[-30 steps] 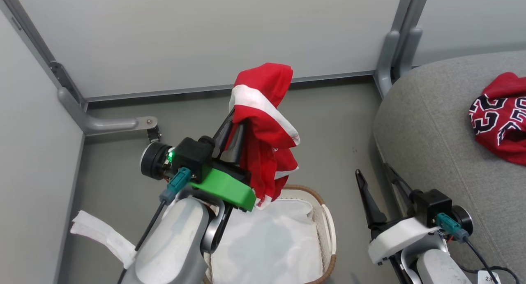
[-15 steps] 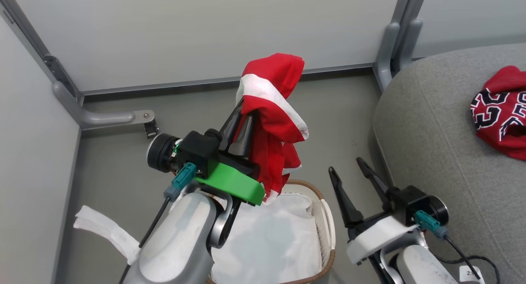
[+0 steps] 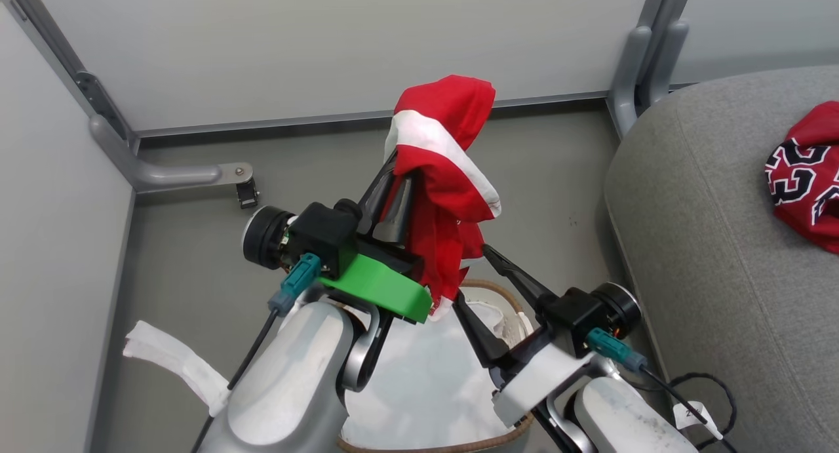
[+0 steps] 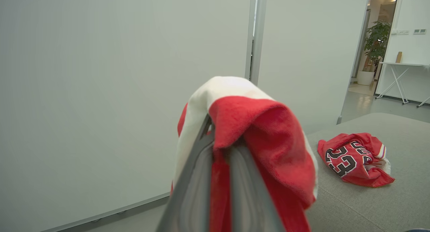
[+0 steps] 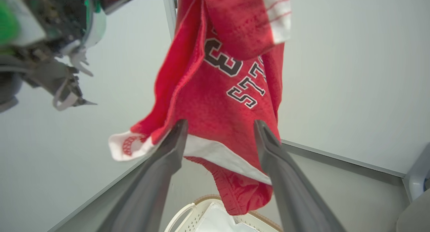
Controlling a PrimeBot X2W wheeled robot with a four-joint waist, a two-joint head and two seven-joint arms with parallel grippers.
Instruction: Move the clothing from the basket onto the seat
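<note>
Left hand (image 3: 394, 177) pinched, right hand (image 3: 470, 273) spread.

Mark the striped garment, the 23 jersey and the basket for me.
striped garment (image 3: 446, 194), head view, red fold just below the white stripe.
23 jersey (image 3: 796, 177), head view, on the black-and-white numerals.
basket (image 3: 493, 286), head view, brown woven rim at the far end.

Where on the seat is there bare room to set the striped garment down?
The seat is bare from its rounded edge beside the basket up to the jersey. Crowded: above the basket, where the striped garment hangs from the left end effector, the open right end effector close by its hem.
</note>
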